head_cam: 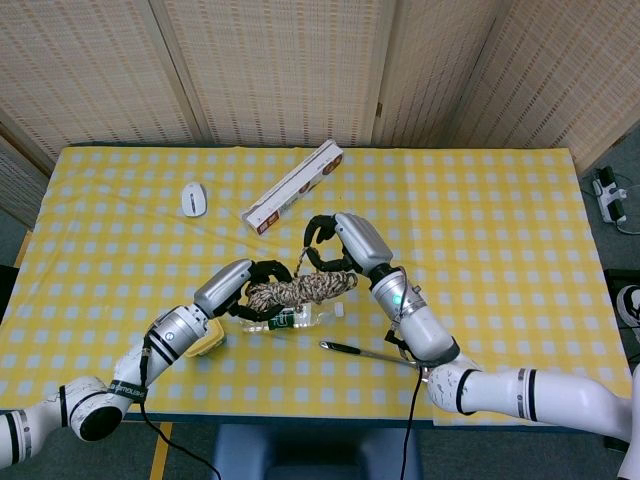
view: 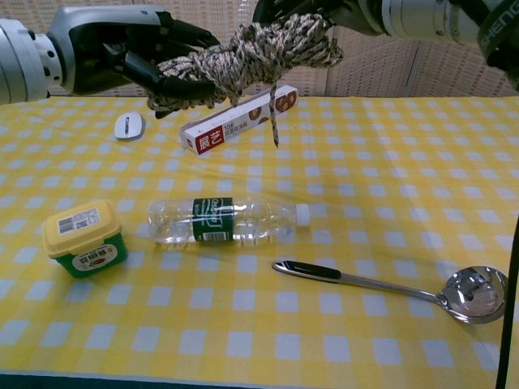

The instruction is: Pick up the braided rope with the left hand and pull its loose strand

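Above the middle of the yellow checked table [head_cam: 480,220], the braided rope [head_cam: 300,289] was held up in the air as a thick bundle, lying roughly left to right between both hands. The left hand [head_cam: 245,284] gripped the bundle's left end, dark fingers [view: 166,69] wrapped around it; the left arm reached in from the near-left corner, forearm angled up toward centre. The right hand [head_cam: 340,245] sat at the bundle's right end and slightly farther back, fingers holding the rope's loose strand; in the chest view it was mostly cut off at the top edge. The right arm came in from the near-right, forearm slanted toward centre. The loose strand [view: 275,113] hung down behind the bundle in the chest view, its end dangling in front of the long box [view: 238,121], clear of the table. Under the rope lay a plastic bottle [view: 220,221] on its side, cap to the right. A yellow-lidded tub [view: 83,238] sat near left, a metal spoon [view: 397,287] near right, a white mouse [view: 128,124] far left.
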You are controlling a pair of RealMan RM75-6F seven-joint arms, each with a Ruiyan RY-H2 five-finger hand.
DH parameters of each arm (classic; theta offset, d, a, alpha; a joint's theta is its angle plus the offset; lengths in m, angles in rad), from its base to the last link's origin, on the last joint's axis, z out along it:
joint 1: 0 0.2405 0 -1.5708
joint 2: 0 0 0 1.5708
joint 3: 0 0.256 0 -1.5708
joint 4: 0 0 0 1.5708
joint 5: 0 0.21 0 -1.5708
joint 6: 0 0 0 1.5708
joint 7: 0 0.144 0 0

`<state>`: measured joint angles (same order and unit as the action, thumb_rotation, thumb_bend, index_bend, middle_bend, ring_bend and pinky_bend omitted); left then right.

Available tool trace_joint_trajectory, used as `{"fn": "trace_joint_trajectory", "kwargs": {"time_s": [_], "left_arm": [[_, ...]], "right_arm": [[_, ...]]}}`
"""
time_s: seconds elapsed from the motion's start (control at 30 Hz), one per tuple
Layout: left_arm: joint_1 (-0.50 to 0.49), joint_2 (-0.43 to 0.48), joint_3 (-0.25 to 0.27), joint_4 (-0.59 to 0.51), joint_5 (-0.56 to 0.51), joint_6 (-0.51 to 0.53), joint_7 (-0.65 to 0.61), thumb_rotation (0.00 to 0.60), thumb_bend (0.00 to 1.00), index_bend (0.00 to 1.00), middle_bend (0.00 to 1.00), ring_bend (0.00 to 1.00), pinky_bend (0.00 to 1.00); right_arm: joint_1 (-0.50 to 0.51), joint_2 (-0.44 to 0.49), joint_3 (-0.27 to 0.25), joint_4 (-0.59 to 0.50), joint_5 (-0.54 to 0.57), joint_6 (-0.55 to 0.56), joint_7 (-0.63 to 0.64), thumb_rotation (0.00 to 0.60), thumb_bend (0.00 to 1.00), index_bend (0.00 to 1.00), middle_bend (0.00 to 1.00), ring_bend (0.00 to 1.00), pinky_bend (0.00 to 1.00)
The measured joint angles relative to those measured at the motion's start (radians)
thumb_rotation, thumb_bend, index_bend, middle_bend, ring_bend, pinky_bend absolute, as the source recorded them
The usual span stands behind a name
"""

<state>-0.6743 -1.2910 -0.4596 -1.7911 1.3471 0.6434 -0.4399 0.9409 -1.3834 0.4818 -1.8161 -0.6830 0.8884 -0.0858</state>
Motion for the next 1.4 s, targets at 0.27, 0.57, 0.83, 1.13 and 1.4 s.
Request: {"fn": "trace_joint_trajectory", "kwargs": {"time_s": [0.27,0.57,0.83,1.13,1.4], "left_arm": [[-0.047,-0.021,0.057,0.012,-0.132,0.086,0.29,0.6,0.73,0.73,0.7,0.69,0.73],[-0.099,-0.054,0.108,-0.005,-0.378,0.23,0.581,0.6,0.73,0.73,0.71,0.7,0.73],[-0.129,-0.085,0.096,-0.026,-0.567,0.346,0.645,0.6,0.73,0.73,0.72,0.72,0.75],[-0.123,-0.106,0.045,-0.026,-0.628,0.436,0.592,0.6,0.73,0.73,0.72,0.72,0.75],[-0.097,-0.082,0.007,-0.047,-0.613,0.424,0.478,0.6,0.73,0.73,0.72,0.72,0.75]], "right_arm": [[0.0,0.042,-0.017,-0.093,-0.004,0.036,-0.018,0.6,0.48,0.75,0.49,0.46,0.43],[-0.008,0.068,-0.045,-0.179,-0.027,0.081,-0.032,0.6,0.48,0.75,0.49,0.47,0.47],[-0.009,0.071,-0.081,-0.236,-0.048,0.123,-0.066,0.6,0.48,0.75,0.49,0.49,0.51],[-0.015,0.066,-0.115,-0.264,-0.057,0.143,-0.081,0.6,0.48,0.65,0.48,0.5,0.54],[-0.035,0.069,-0.13,-0.241,-0.123,0.108,-0.02,0.6,0.48,0.27,0.33,0.4,0.53]]}}
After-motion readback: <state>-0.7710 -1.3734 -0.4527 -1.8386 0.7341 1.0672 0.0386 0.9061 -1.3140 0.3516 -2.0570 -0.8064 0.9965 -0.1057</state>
